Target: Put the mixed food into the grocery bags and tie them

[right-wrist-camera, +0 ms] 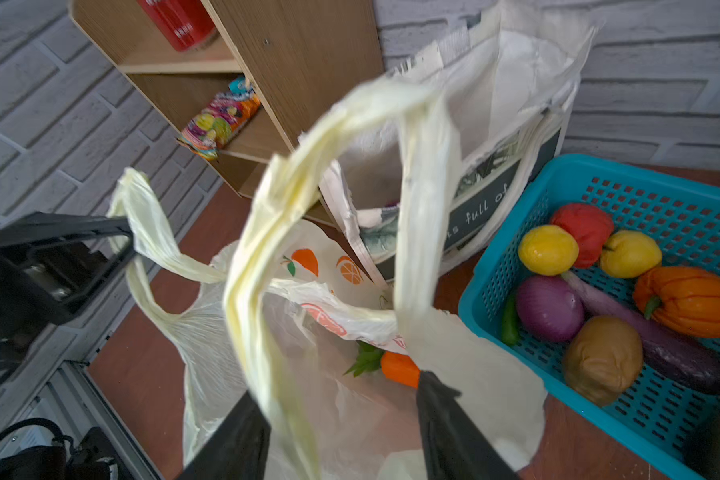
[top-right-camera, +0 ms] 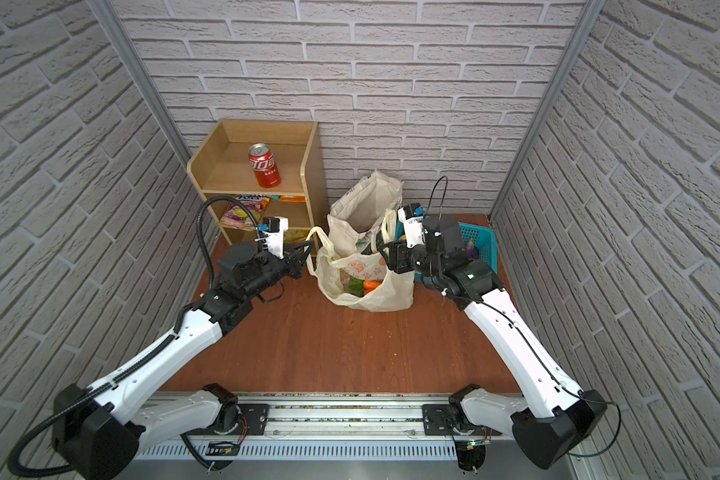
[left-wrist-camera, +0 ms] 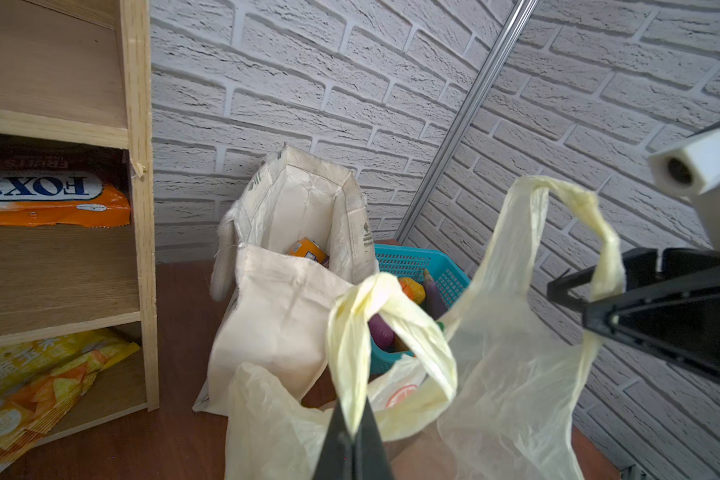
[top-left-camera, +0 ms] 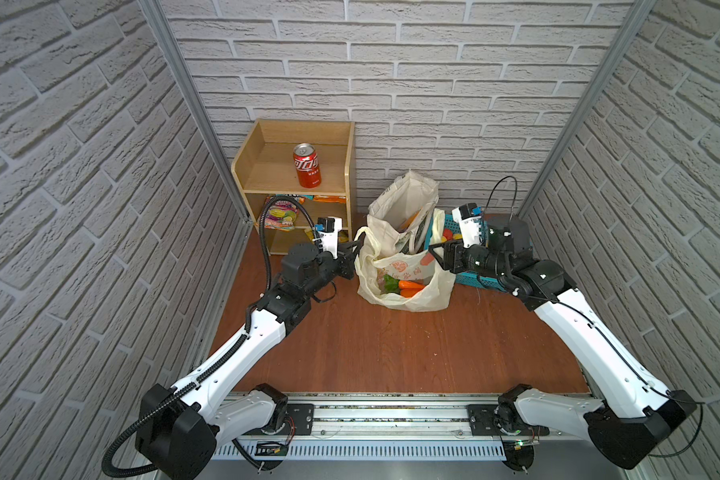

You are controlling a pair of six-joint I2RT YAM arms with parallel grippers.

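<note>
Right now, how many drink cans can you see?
1: a red cola can standing on top of the shelf unit, while the orange thing lying inside the canvas tote looks like a box. Others may be hidden deeper inside.

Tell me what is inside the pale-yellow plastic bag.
Orange toy carrots with green tops lie in the plastic bag. Its crumpled walls cover whatever may lie beneath or beside them.

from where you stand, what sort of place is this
Most likely a staged robot test cell dressed as a pantry corner, not a real kitchen: brick-pattern wall panels in metal framing, a small wooden shelf with a red cola can and snack packets, and a turquoise basket of toy vegetables.
</note>
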